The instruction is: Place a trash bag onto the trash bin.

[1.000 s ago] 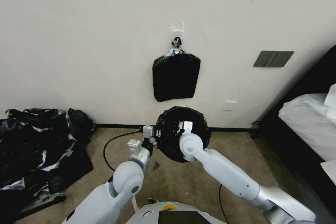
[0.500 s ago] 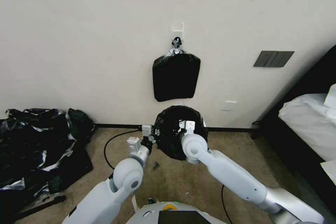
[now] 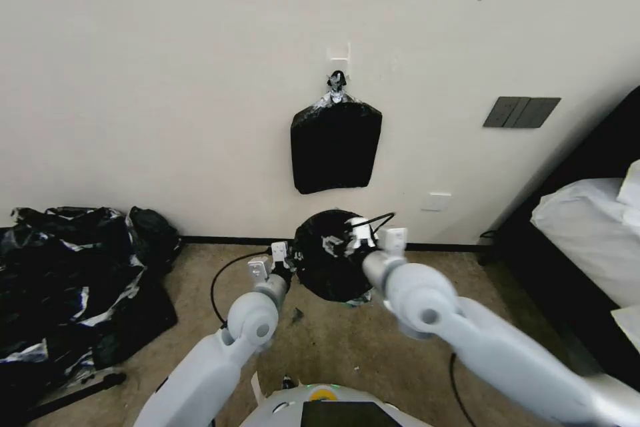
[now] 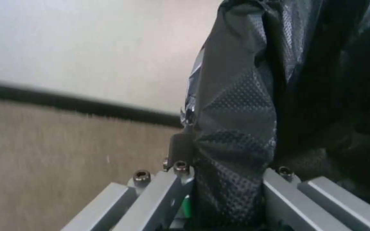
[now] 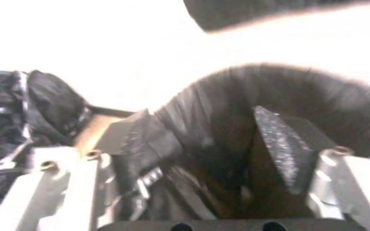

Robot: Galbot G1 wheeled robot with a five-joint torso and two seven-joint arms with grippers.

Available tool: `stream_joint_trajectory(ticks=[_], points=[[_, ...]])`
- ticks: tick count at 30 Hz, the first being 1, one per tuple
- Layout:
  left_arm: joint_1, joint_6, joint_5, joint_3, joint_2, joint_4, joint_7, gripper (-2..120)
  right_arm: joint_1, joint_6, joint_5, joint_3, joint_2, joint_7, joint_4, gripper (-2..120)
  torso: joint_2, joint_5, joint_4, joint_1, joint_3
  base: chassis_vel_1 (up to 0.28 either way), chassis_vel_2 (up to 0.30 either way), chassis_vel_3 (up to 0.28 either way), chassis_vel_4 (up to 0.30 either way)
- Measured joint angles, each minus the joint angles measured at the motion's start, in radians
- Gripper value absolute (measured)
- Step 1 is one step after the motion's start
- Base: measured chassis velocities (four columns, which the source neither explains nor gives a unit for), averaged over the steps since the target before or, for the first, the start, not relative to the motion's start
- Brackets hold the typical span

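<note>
Head view, our arms: both reach forward over the carpet (image 3: 333,340) to the black trash bag (image 3: 327,267), which stands near the wall, below the hanging pack.
Left gripper (image 3: 288,259): at the bag's left edge; in the left wrist view we see a fold of the dotted black film (image 4: 236,134) running down between its two fingers (image 4: 180,150), so it is clamped on the bag.
Right gripper (image 3: 357,238): at the top of the bag, right of centre; in the right wrist view its fingers (image 5: 279,144) stand spread apart inside the dark mouth of the bag (image 5: 279,89), with film over the left one; we cannot tell whether they pinch anything.
Trash bag: open-mouthed and rounded, draped like a dome; a small pale patch shows at its lower right edge, too little for us to name.
Black cable (image 3: 223,280): loops from the left gripper back to the left arm, left of the bag.
Heap of black plastic (image 3: 73,280): on the floor well to the left.
Flat black pack (image 3: 335,147): hangs from a wall hook (image 3: 338,79) above the bag.
Bed (image 3: 587,233): at the right edge.
</note>
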Motion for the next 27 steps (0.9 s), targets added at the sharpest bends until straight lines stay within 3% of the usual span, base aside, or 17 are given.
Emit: stream_joint_trajectory(ticks=[5,9,19,27], points=[[-0.025,0.054,-0.087,0.017,-0.034,0.034,-0.095,1,-0.093,0.032,-0.131,0.119,-0.089,-0.081,0.091,86,0.0,0.0002,-0.0002,0.0,0.0,0.0,0.0,0.0,0.0],[-0.053,0.079,-0.144,0.046,-0.062,0.076,-0.149,1,-0.143,0.043,-0.2,0.17,-0.091,-0.098,0.093,98,0.0,0.0004,0.0001,0.0,0.0,0.0,0.0,0.0,0.0],[-0.091,0.083,-0.181,0.111,-0.124,0.172,-0.191,1,-0.153,0.048,-0.226,0.179,-0.027,-0.097,0.089,100,0.0,0.0001,0.0002,0.0,0.0,0.0,0.0,0.0,0.0],[-0.084,0.087,-0.127,0.152,-0.155,0.25,-0.186,1,-0.159,0.048,-0.228,0.177,-0.013,-0.094,0.085,100,0.0,-0.0001,0.0001,0.0,0.0,0.0,0.0,0.0,0.0]])
